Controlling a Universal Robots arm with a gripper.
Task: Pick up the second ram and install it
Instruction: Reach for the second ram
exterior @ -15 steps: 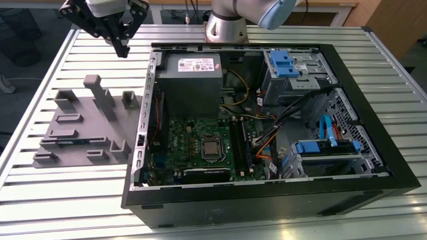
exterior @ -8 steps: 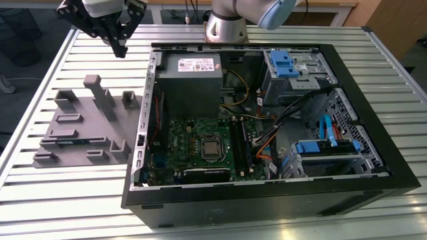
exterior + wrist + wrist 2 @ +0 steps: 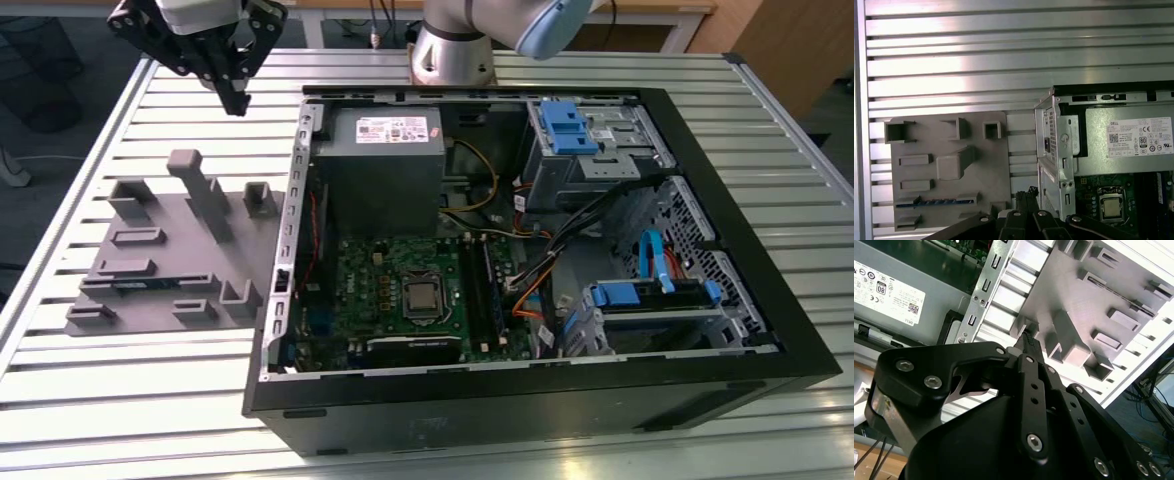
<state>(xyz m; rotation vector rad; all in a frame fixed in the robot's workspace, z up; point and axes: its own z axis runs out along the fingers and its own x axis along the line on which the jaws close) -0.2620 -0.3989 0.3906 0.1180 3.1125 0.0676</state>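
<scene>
The second ram is a thin blue stick lying edge-up in a long slot of the grey fixture. In the exterior view the ram shows as a dark strip low on the fixture, at that view's left of the open computer case. My black gripper hangs above the slatted table, beyond the fixture's far end and well apart from the ram. Its fingers meet at the tips with nothing between them, as seen in both wrist views.
The open black case holds the green motherboard, long dark memory slots, a grey power supply and blue drive brackets. Upright pegs rise from the fixture. The arm's base stands behind the case.
</scene>
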